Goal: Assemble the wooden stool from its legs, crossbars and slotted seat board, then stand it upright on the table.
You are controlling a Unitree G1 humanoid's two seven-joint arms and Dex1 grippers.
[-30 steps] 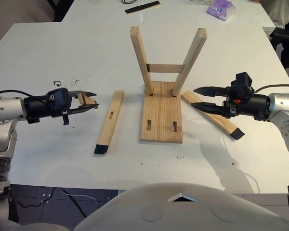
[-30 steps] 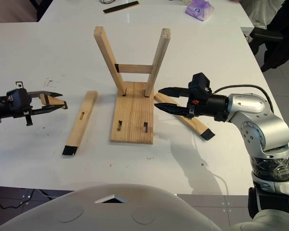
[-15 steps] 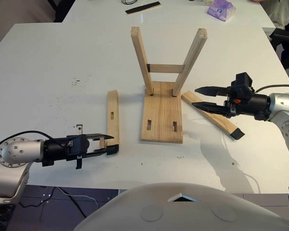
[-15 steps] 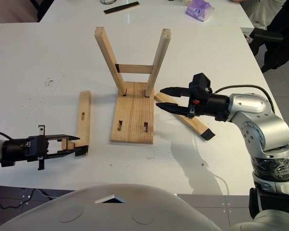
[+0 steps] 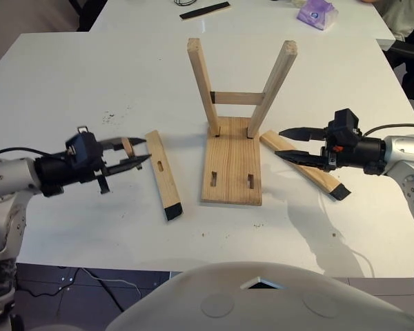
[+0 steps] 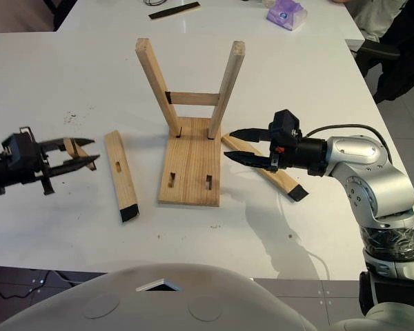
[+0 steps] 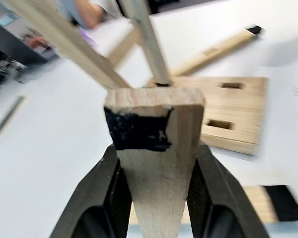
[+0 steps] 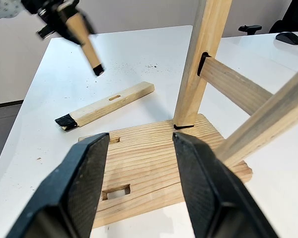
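Purple packet (image 5: 316, 12), black strip (image 5: 203, 9)

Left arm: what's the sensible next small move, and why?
Probably bring the crossbar over to the slot of the loose leg lying next to it. The left gripper is shut on the crossbar, that leg lies flat with its slot facing up, and the seat board has two near slots not yet filled.
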